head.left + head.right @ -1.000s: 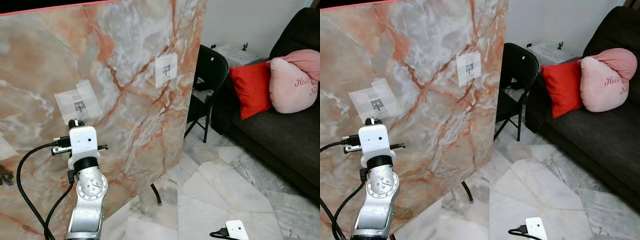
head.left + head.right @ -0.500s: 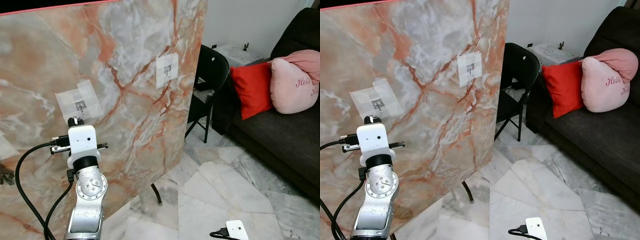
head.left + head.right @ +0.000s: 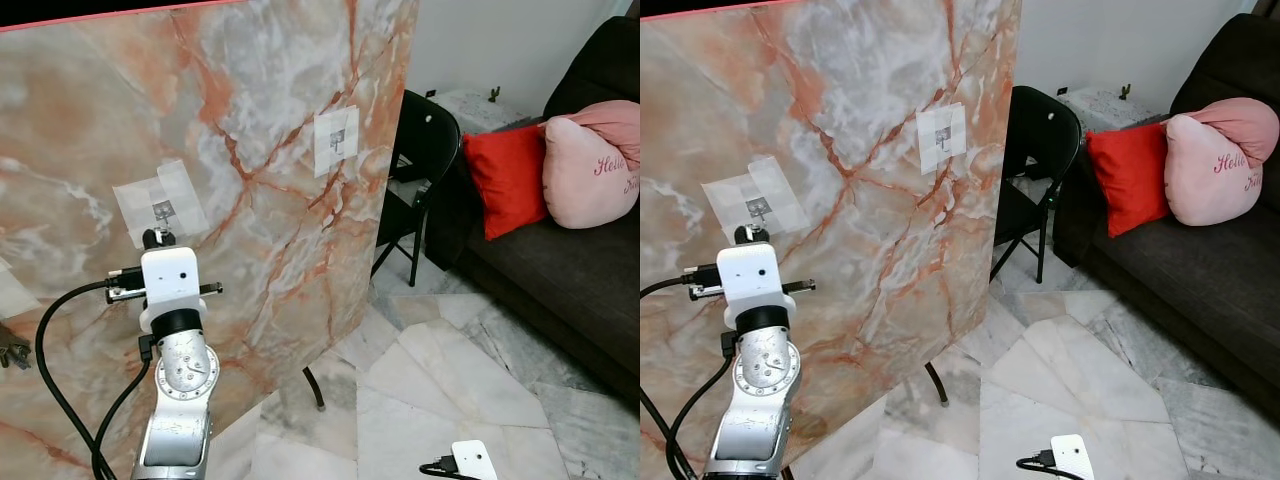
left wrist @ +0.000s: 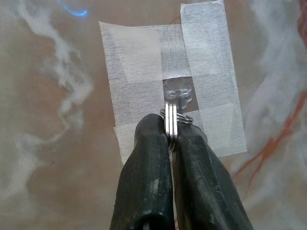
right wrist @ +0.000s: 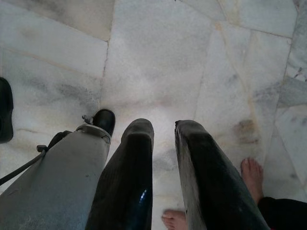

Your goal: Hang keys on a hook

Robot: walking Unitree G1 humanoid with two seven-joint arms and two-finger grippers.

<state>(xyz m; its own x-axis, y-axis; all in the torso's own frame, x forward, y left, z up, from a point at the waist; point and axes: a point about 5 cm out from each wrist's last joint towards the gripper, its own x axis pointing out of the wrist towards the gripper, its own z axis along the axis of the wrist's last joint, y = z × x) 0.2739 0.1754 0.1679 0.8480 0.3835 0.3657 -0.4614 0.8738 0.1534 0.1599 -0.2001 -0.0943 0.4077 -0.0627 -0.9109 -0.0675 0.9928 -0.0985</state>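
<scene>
1. At the far left the left arm (image 3: 178,400) is raised in front of a big marble panel (image 3: 270,130) with orange veins, which stands tilted.
2. The left gripper (image 4: 171,132) has its two black fingers pressed together on a silver key ring (image 4: 171,123). In the left wrist view the ring stands edge-on between the fingertips, just under the left hook (image 4: 177,92).
3. This hook is a small metal piece fixed on the panel with strips of white tape (image 4: 144,62). The ring touches it or is very close to it (I cannot tell if it is already over the hook).
4. More to the right on the panel there is a second hook (image 3: 338,141) under its own patch of tape, well apart from the gripper.
5. Behind the right edge of the panel stands a black folding chair (image 3: 425,135).
6. Further right is a dark sofa (image 3: 560,270) with a red cushion (image 3: 505,175) and a pink cushion (image 3: 590,160), which touch each other.
7. The floor (image 3: 450,390) is of pale marble tiles.
8. The right gripper (image 5: 165,139) hangs low above the floor with a narrow gap between its fingers, holding nothing.
9. Beside it the right wrist view shows the robot's grey leg with a black foot (image 5: 104,120), and a person's bare feet (image 5: 253,175) on the tiles.
</scene>
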